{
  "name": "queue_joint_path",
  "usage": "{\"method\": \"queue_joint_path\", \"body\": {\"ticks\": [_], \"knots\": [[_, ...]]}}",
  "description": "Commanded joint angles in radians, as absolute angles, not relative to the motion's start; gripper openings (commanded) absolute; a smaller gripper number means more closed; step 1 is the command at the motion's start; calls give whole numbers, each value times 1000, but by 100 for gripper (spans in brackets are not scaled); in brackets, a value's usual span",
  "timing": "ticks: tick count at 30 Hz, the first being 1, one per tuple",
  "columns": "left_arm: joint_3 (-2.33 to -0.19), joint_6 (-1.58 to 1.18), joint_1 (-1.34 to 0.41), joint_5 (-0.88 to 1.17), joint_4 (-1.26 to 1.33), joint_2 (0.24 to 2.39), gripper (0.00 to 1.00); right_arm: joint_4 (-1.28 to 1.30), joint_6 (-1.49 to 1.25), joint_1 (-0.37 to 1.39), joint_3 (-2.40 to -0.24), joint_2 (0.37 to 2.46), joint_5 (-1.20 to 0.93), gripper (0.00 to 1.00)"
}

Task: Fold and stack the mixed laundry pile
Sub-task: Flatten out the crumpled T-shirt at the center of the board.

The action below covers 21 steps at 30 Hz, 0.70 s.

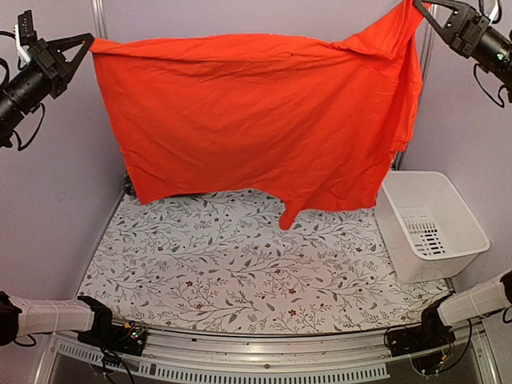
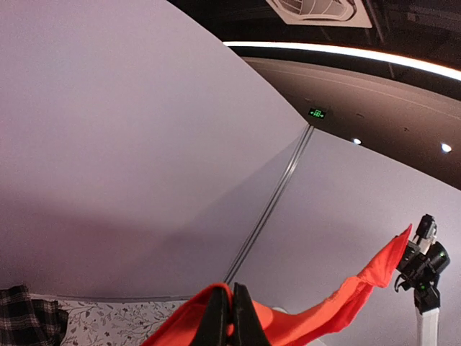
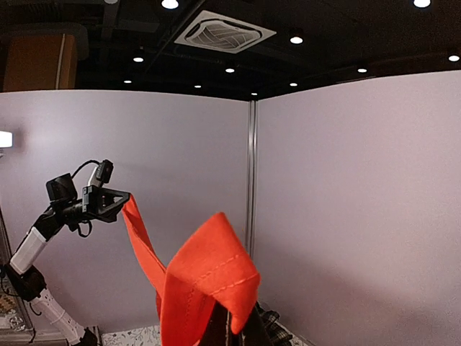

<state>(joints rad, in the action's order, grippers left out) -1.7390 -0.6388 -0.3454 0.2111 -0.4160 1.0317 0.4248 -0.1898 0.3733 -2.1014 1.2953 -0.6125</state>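
Top view: red shirt (image 1: 256, 120) hangs spread across the upper frame. Left gripper (image 1: 86, 42) and right gripper (image 1: 419, 8) each clamp a top corner. The left wrist view shows the plaid garment (image 2: 25, 317), lower left, beside the floral cover (image 2: 122, 318). Green-lit sign (image 2: 317, 113), digits unreadable.

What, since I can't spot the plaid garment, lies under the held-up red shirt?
From above, only floral table cover shows below the red shirt; its far strip is covered. The left wrist view catches the plaid garment lying on it.
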Motion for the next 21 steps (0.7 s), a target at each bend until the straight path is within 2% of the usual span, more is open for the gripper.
{"method": "queue_joint_path", "body": {"ticks": [1, 7, 16, 17, 18, 19, 20, 21], "knots": [[-1769, -624, -359, 257, -419, 1093, 0, 421, -262, 376, -2185, 1306, -588, 0], [-1773, -619, -358, 180, -429, 1184, 0, 460, -205, 370, -2167, 1378, -409, 0], [-1525, -673, -295, 57, -342, 1423, 0, 392, -99, 262, -2004, 1702, -342, 1], [-1497, -679, -280, 74, -300, 1449, 0, 392, -88, 254, -2023, 1750, -331, 6], [-1487, -687, -268, 60, -275, 1511, 0, 389, -81, 249, -2048, 1817, -306, 19], [-1488, -699, -252, 52, -250, 1559, 5, 405, -66, 244, -2102, 1872, -291, 34], [-1495, -694, -238, 68, -232, 1617, 14, 449, -58, 241, -2191, 1978, -259, 58], [-1531, -697, -226, 57, -255, 1674, 30, 510, -49, 239, -2301, 2072, -213, 76]]}}
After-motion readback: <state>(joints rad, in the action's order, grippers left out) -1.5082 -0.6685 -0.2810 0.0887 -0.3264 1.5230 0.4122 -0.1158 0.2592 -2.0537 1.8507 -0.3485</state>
